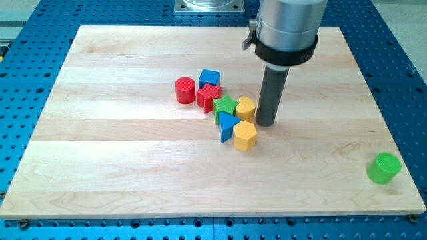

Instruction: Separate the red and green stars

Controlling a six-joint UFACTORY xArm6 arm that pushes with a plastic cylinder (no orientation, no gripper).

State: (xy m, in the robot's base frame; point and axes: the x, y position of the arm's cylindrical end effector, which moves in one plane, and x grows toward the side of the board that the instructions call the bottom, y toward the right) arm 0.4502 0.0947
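Blocks crowd the middle of the wooden board, and the green star sits at the heart of them. The red star touches the green star on its upper left. Above the red star lies a blue cube, and to its left a red cylinder. Right of the green star stands a yellow block; below the green star is a blue triangle, with a second yellow block beside it. A green cylinder rests well apart, near the board's lower right corner. The arm has no jaws and holds nothing; the rod's tip stands just right of the upper yellow block. No container is on the board.
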